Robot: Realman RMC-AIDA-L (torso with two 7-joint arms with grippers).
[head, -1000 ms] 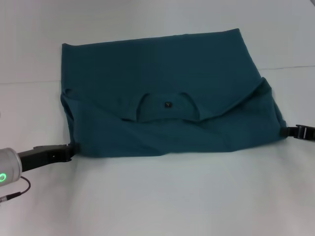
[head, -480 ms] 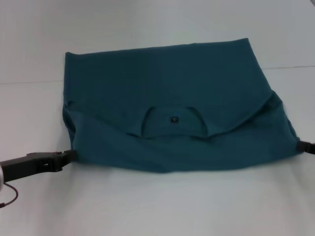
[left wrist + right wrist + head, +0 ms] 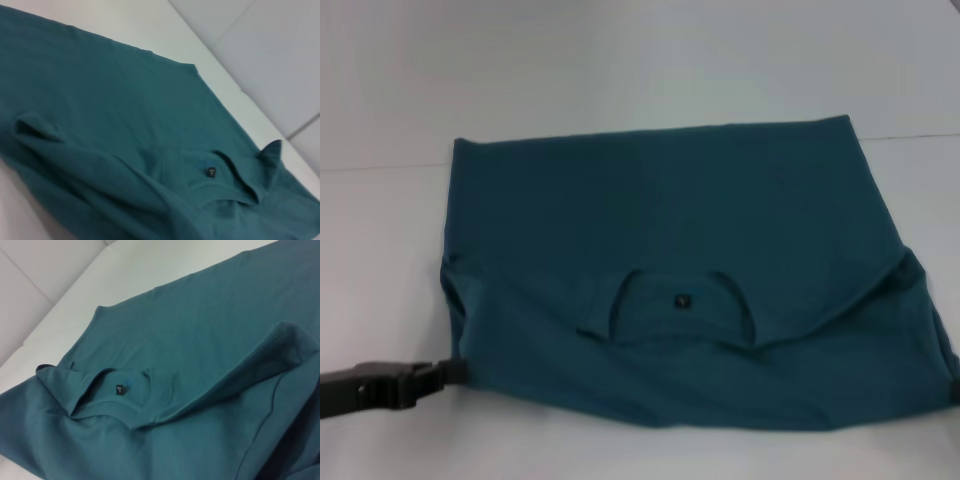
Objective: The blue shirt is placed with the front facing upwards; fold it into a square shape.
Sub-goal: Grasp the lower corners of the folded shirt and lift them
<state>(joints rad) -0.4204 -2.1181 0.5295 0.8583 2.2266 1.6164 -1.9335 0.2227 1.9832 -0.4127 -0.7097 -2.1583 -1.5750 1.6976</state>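
small collar label (image 3: 119, 390), print unreadable

A: What carries everything?

B: A plain white table (image 3: 650, 80). Bare surface shows round toward twelve o'clock and again along six o'clock in the head view.

A: And lying on it?

B: One thing, the blue shirt (image 3: 660, 210), spread flat across the middle and reaching toward three o'clock. Its near part is folded over, so the round collar (image 3: 680, 305) with a small dark label (image 3: 682, 299) faces up around five o'clock of centre.

A: Smooth?

B: The far half is; the folded edge is rumpled.
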